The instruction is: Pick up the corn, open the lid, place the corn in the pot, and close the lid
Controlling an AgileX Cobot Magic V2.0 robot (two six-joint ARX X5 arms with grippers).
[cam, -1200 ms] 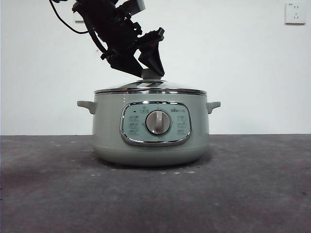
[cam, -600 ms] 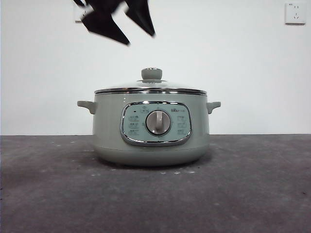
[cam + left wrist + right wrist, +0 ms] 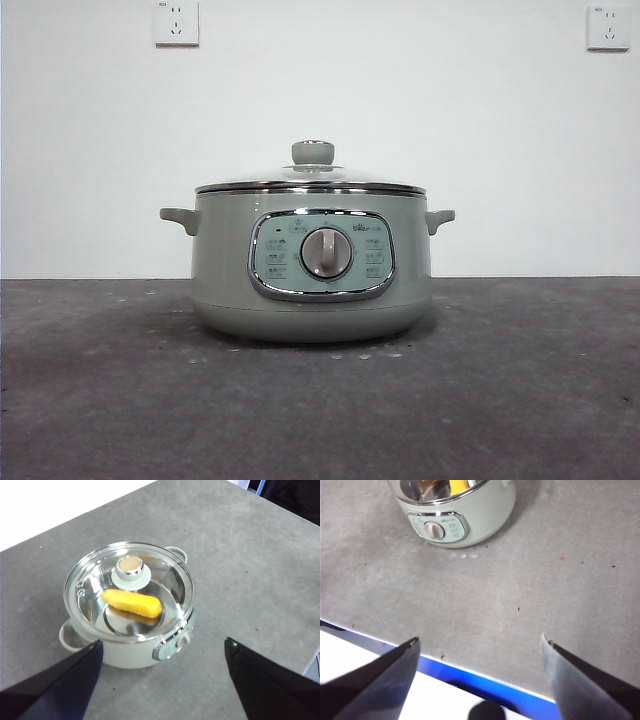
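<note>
The sage-green pot (image 3: pixel 312 270) stands in the middle of the dark table, with its glass lid (image 3: pixel 312 180) seated on top, knob up. Through the lid in the left wrist view, the yellow corn (image 3: pixel 132 603) lies inside the pot (image 3: pixel 130 650) under the lid (image 3: pixel 129 591). My left gripper (image 3: pixel 161 665) hangs open high above the pot, holding nothing. My right gripper (image 3: pixel 479 660) is open too, over the table's near edge, away from the pot (image 3: pixel 455 517). A sliver of corn (image 3: pixel 458 485) shows there. Neither gripper appears in the front view.
Grey table surface (image 3: pixel 520 390) spreads around the pot. Two wall sockets (image 3: pixel 176 22) sit high on the white wall behind. The table's front edge with a blue strip (image 3: pixel 470 672) lies under my right gripper.
The arm that was at the lid's knob a second ago has lifted up and left the front view. The lid stays seated on the pot.
</note>
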